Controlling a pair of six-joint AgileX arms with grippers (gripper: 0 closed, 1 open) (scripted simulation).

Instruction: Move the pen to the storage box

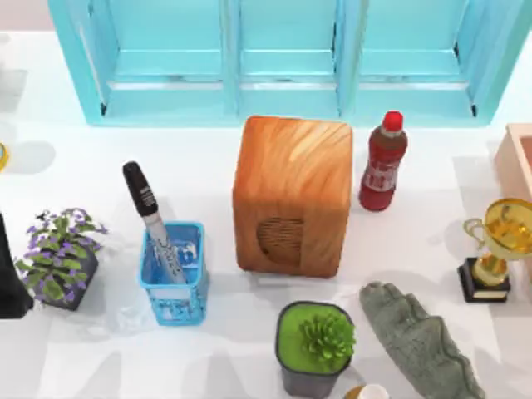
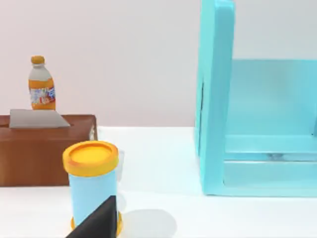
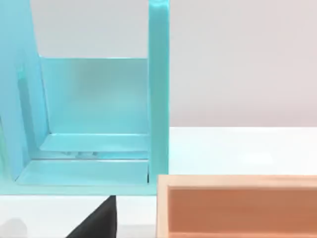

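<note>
The pen (image 1: 155,224) — black cap up, silver-grey barrel — leans in a blue mesh basket (image 1: 174,274) left of centre. The storage box (image 1: 517,158) — pale peach-pink — sits at the surface's right edge.

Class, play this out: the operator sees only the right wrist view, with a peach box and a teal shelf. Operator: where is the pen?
Observer: The pen stands tilted in the blue mesh basket, left of the wooden cube in the top view, its black cap sticking up free.
Operator: What stands between it and the storage box?
Observer: The wooden cube and a red bottle; the storage box sits at the table's right edge.
</note>
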